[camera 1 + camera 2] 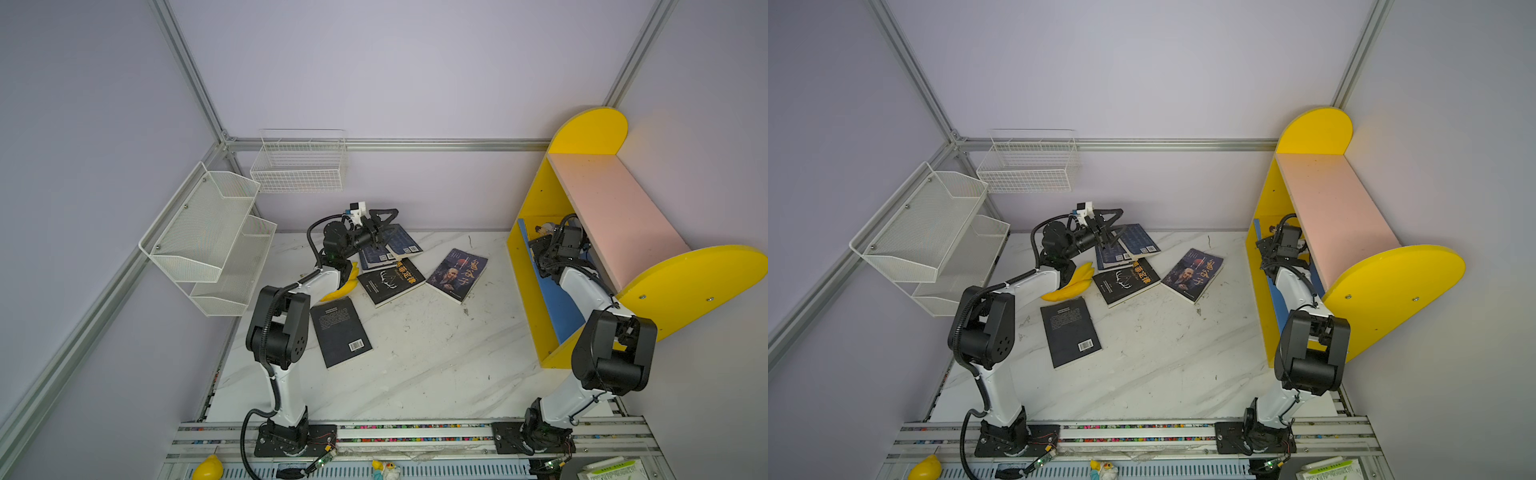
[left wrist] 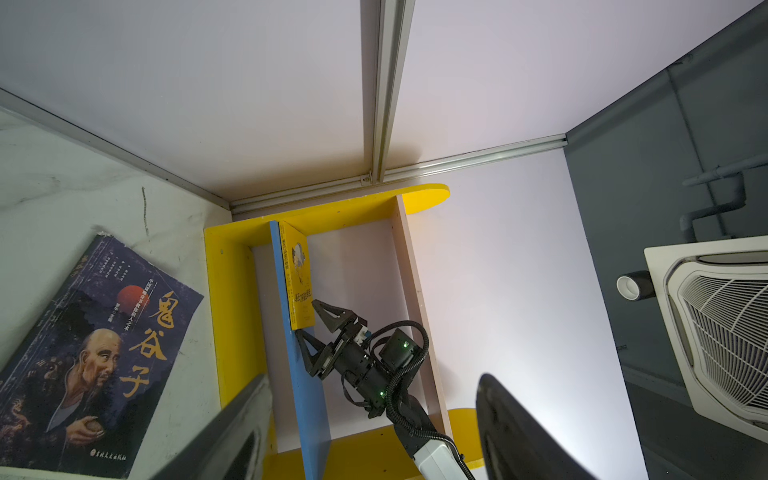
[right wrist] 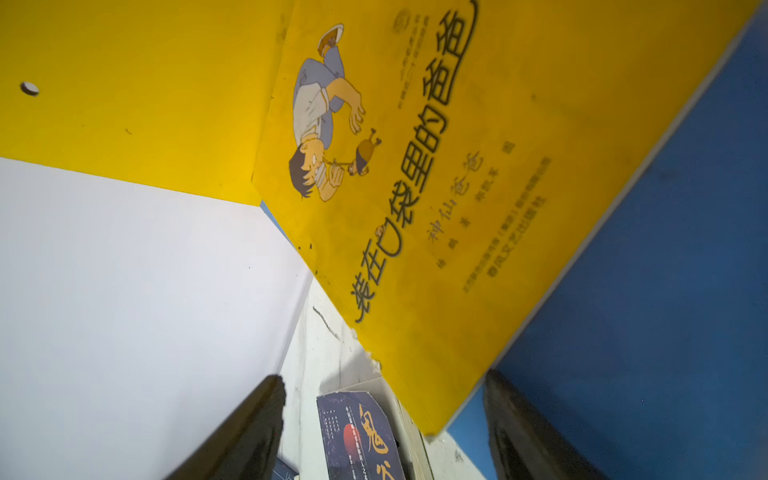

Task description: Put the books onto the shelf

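Right now, your right gripper (image 2: 306, 318) sits inside the shelf (image 1: 598, 133) with its jaws spread wide. The near corner of the yellow book (image 2: 298, 282) lies between them. The right wrist view shows a clear gap beside one finger, so nothing is clamped. That book rests flat against the blue board (image 1: 557, 303), its far end meeting the yellow side panel. Your left gripper (image 1: 387, 224) is spread too, holds nothing, and hovers over the navy books (image 1: 405, 241) at the back of the table (image 1: 415, 374).

Your right arm rises from its base on the front rail and bends at a high elbow. Its forearm reaches in between the blue board and the pink board (image 1: 615, 208). Your left arm leans away from the rail with its elbow raised and its wrist turned toward the shelf side.

On the white marble, the barcode book (image 1: 340, 332) lies nearest you, back cover up. Beyond it the bananas (image 1: 345, 286) show under your left forearm. Next come the black book with orange title (image 1: 390, 280) and, to its right, the portrait book (image 1: 457, 274). The two navy books overlap near the back wall.

A white mesh rack (image 1: 208, 232) hangs on the left wall and a wire basket (image 1: 299, 166) on the back one. The walls are pale lilac with aluminium framing.
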Robot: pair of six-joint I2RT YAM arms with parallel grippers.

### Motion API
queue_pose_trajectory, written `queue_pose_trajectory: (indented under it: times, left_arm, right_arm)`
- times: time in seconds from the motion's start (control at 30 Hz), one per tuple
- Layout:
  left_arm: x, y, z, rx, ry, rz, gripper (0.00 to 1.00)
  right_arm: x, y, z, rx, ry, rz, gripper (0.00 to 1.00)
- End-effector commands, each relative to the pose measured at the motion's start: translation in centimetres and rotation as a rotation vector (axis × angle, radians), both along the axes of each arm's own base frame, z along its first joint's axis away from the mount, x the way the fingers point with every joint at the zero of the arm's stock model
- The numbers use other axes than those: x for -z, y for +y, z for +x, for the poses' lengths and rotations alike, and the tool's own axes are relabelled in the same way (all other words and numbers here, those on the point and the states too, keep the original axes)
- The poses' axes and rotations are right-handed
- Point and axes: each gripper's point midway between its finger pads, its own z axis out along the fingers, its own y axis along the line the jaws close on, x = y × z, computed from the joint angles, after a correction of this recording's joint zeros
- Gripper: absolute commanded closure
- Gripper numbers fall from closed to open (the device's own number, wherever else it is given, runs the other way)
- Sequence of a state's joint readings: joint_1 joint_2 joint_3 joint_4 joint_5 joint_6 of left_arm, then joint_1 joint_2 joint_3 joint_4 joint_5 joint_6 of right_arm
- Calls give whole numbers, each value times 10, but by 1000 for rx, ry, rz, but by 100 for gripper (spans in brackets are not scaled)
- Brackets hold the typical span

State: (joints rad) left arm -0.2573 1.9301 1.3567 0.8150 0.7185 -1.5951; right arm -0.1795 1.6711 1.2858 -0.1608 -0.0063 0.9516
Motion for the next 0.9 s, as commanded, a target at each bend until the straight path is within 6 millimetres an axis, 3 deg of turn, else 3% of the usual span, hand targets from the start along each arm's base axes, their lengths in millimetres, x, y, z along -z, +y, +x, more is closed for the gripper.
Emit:
queue_pose_trajectory:
  times: [0.0, 0.17, 0.33, 0.43, 0.6, 0.77, 0.87]
  left_arm:
    - [-19, 5, -12, 5, -67, -10, 23]
    - [-20, 6, -15, 4, -70, -7, 23]
    - [-20, 7, -18, 1, -71, 13, 23]
    - [-19, 8, -18, -2, -69, 15, 23]
    - [-18, 9, -20, -6, -69, 15, 23]
    - [-18, 9, -21, -10, -71, 16, 23]
    - [-18, 10, -21, -12, -71, 16, 23]
  right_arm:
    - [12, 6, -5, 4, 46, 24, 23]
    - [6, -7, -10, 46, 67, -36, 23]
    - [-4, -31, -17, 65, 164, -223, 23]
    - [0, -35, -16, 57, 201, -254, 23]
    - [22, -22, -10, 34, 195, -142, 23]
    - [30, -19, -4, 66, 111, -12, 26]
    - [29, -20, 1, 74, 42, 51, 34]
